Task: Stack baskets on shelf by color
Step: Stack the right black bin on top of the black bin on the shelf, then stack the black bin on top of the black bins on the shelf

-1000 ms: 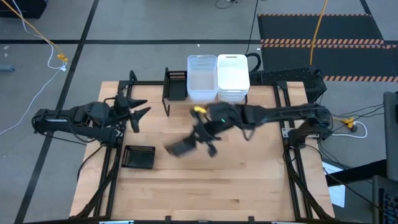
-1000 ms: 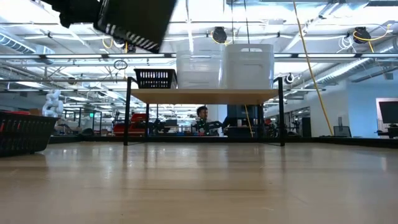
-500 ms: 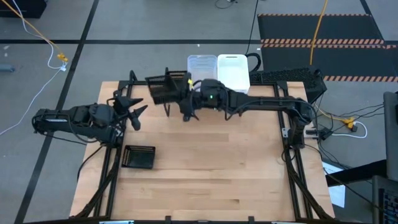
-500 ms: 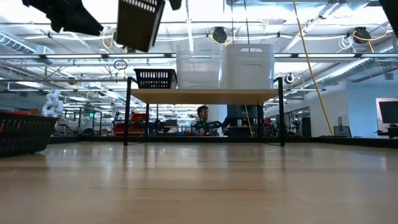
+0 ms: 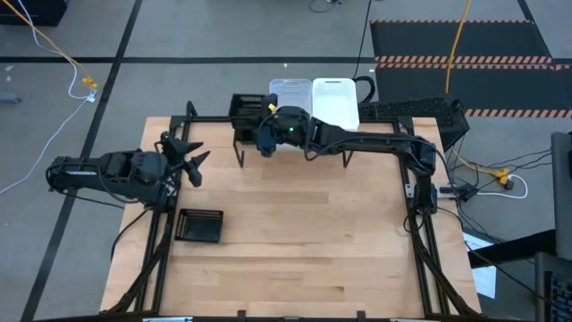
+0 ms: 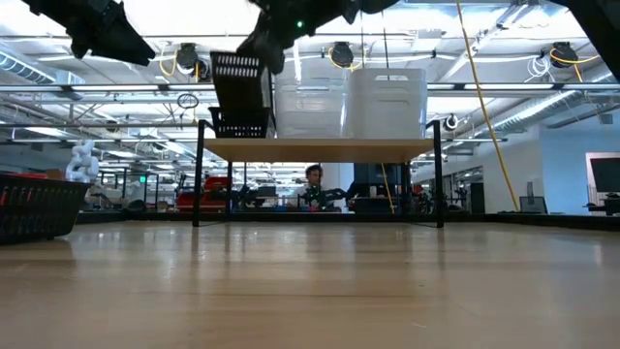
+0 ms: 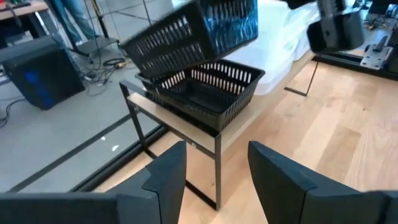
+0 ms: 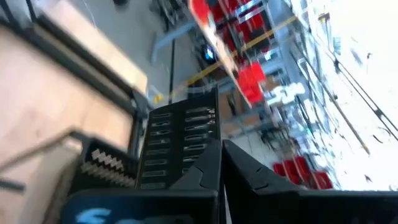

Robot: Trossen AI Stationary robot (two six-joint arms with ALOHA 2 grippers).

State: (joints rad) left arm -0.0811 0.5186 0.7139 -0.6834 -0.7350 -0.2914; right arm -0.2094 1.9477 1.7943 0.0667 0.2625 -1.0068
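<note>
My right gripper (image 5: 262, 136) is shut on a black mesh basket (image 7: 199, 31), held tilted just over the black basket (image 7: 202, 90) that stands on the shelf's (image 6: 320, 148) left end; whether the two touch I cannot tell. A stack of clear baskets (image 5: 290, 94) and a stack of white baskets (image 5: 335, 100) stand beside it on the shelf. Another black basket (image 5: 200, 225) rests on its bottom on the table's near left. My left gripper (image 5: 195, 165) hovers open at the table's left, facing the shelf. My right gripper holds the black mesh basket by the wall (image 8: 186, 152) at its end toward the table's right, pinched between the two fingers (image 8: 205, 171). The fingers come slanting from the right and above. The basket is lifted, tilted, with its far-left end lower (image 7: 146, 59).
The shelf stands along the table's far edge on thin black legs (image 6: 199, 179). Black frame rails (image 5: 411, 188) run along the table's sides. The wooden tabletop (image 5: 304, 241) stretches bare in front of the shelf. A person (image 6: 313, 176) shows far behind the table.
My right gripper has carried the black basket from above the table's middle toward the far edge, to over the shelf's left end. The basket has turned about on the way and now hangs tilted over the black basket on the shelf.
</note>
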